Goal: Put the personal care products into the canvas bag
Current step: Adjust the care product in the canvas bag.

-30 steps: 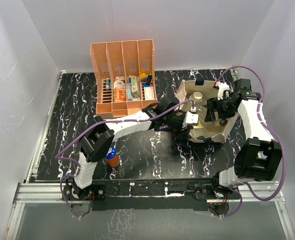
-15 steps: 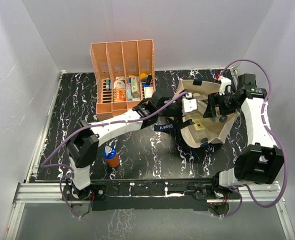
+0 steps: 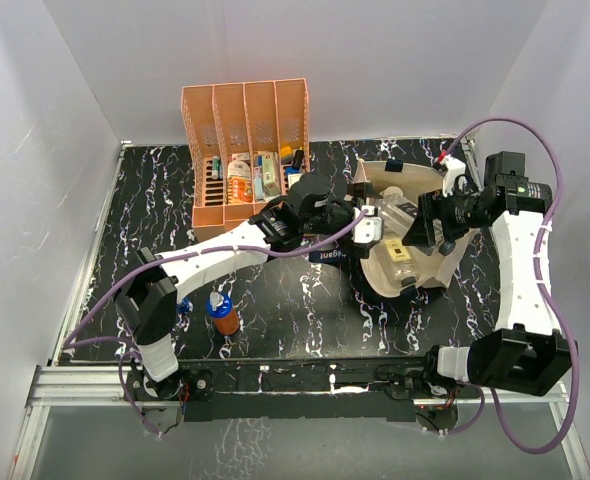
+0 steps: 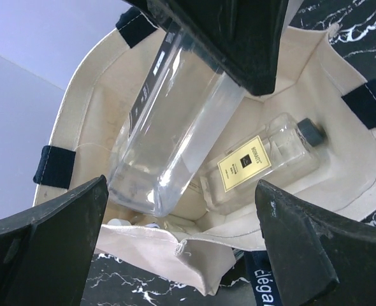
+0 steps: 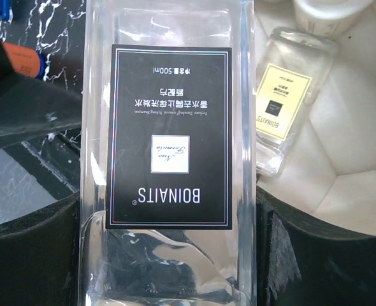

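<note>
Placing tall clear bottle in canvas bag: right tool grips it, release low beside square bottle; left tool open

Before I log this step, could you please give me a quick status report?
Left claw open, empty, above canvas bag. Right claw shut on black-labelled bottle at bag's mouth. Square bottle inside; orange-brown bottle on table. Nothing blocking.

White arms, black joints, purple cables
</note>
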`<move>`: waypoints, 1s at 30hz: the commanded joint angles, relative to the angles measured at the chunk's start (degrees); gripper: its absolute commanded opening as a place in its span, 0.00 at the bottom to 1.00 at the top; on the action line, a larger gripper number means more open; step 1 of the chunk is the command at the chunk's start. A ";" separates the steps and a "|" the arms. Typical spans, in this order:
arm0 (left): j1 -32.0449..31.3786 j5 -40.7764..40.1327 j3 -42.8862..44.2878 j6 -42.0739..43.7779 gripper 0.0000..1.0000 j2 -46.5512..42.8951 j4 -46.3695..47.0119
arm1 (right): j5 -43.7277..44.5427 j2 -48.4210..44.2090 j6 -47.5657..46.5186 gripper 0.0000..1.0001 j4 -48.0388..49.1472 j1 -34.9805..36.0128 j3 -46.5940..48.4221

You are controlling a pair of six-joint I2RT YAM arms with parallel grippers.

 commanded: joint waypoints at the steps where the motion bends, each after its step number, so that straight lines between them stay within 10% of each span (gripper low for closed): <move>1: -0.41 3.65 1.53 7.29 0.97 -2.89 -2.99 | -8.65 -4.30 -1.39 0.08 -0.02 -0.08 1.89; 17: -5.80 -1.73 0.39 16.76 0.91 -0.42 -0.69 | -8.54 -5.52 -2.30 0.08 0.54 6.58 -0.08; 27: -5.89 -6.65 -2.75 18.37 0.37 -0.52 4.99 | -9.13 -4.45 -1.93 0.15 -0.03 8.53 1.05; 30: -5.89 -7.49 -3.27 18.79 0.05 -0.90 5.87 | -9.00 -4.19 -2.04 0.28 -0.17 8.64 1.25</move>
